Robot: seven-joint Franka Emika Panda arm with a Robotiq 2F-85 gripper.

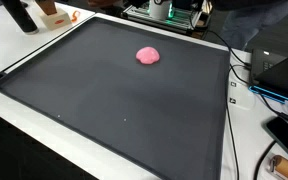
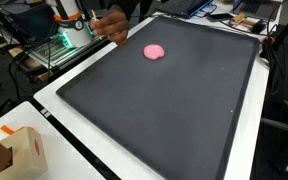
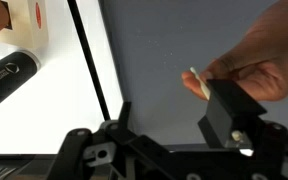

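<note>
While a person's hand [image 3: 259, 60] pinches a small pale piece [image 3: 196, 82] just beside the tip of 1 pincer [image 3: 172, 120] finger in the wrist view (touching or not, cannot tell), the pincer stands wide, 2 fingers apart with nothing between them. Step judged: piece presented, grasp not yet made. Next move calls for the piece centred between the fingers before closing, clear of the person's fingertips. Pink lump [image 1: 148, 55] lies well apart from the pincer, out on the dark mat [image 3: 154, 50].
</note>
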